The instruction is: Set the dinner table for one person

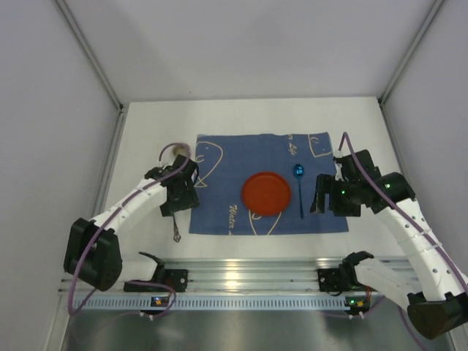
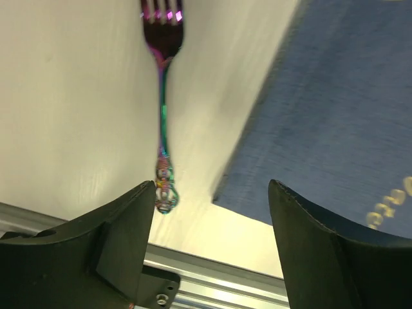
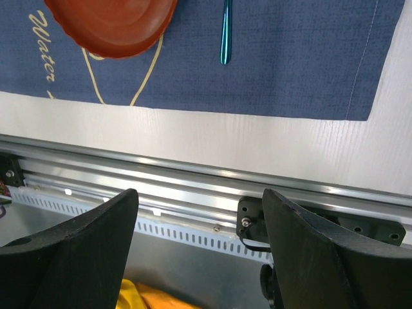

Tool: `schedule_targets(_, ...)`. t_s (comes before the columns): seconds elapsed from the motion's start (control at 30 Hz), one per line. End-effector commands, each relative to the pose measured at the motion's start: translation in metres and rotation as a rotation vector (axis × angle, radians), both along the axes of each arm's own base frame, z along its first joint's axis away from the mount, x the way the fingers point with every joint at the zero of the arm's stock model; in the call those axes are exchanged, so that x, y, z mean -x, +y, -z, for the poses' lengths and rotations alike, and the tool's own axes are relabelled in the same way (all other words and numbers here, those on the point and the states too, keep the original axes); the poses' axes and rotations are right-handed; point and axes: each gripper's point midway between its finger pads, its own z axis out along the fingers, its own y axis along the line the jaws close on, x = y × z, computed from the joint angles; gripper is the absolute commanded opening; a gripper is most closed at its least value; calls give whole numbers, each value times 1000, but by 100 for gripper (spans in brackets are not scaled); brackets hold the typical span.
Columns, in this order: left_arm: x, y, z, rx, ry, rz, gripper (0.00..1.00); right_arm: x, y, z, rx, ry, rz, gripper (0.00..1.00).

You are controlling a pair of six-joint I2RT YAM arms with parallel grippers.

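White dinner table (image 1: 234,117): we centre the released, empty left gripper (image 2: 211,190) over the fork (image 2: 162,109) handle, lower left.

The top external view looks steeply down from above the near edge over the whole desk (image 1: 153,131). The left wrist view hangs close above the fork (image 2: 162,96) and a placemat (image 2: 322,129) corner. The right wrist view, also close, faces the near rail (image 3: 193,177). All three share the placemat.
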Motion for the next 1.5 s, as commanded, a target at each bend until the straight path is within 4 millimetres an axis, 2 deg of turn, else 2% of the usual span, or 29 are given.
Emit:
schedule_targets(0.0,-5,13,22,-18,18,8,75,-10,6,-3,-27,-23,-14,78)
schedule_targets(0.07,-14,16,24,-13,12,-9,75,-12,6,-4,-23,-28,-22,78)
schedule_targets(0.2,-20,25,42,2,58,-43,74,-12,5,-5,-13,-28,-29,78)
schedule_targets(0.33,-18,31,59,35,87,-59,68,-10,2,-4,-2,-29,-25,78)
schedule_targets(0.4,-17,36,67,39,96,-76,60,-7,0,-2,4,-28,-20,78)
schedule_targets(0.43,-17,37,69,53,101,-86,53,-6,-1,-2,6,-27,-16,78)
schedule_targets(0.8,-17,51,88,18,167,-163,25,2,-10,8,47,-8,-16,78)
schedule_targets(0.9,-17,53,91,-3,206,-165,13,1,-10,8,48,-5,-21,78)
schedule_targets(0.93,-18,55,90,-17,205,-164,3,0,-9,7,50,-7,-26,78)
schedule_targets(0.97,-20,56,88,-22,203,-163,0,0,-9,8,49,-6,-30,78)
schedule_targets(1.07,-32,57,69,-48,184,-147,0,-2,-7,7,45,-10,-37,78)
schedule_targets(1.1,-46,56,53,-53,137,-141,0,-3,-6,7,42,-8,-42,78)
schedule_targets(1.17,-48,61,32,-118,129,-121,0,-5,-4,4,30,-16,-44,78)
schedule_targets(1.2,-65,59,11,-123,71,-115,0,-7,0,1,16,-24,-50,78)
schedule_targets(1.23,-61,59,0,-148,82,-91,0,-8,1,0,8,-27,-50,78)
schedule_targets(1.27,-67,58,-11,-170,59,-76,0,-9,2,-1,5,-27,-53,78)
schedule_targets(1.3,-81,50,-31,-165,10,-52,0,-12,4,-3,-2,-33,-55,78)
schedule_targets(1.4,-97,1,-52,-102,-40,98,0,-15,4,-2,2,-31,-54,78)
schedule_targets(1.43,-93,-27,-54,-80,-42,165,0,-16,5,-1,1,-33,-54,78)
schedule_targets(1.47,-93,-47,-47,-67,-20,209,0,-17,5,-1,2,-33,-55,78)
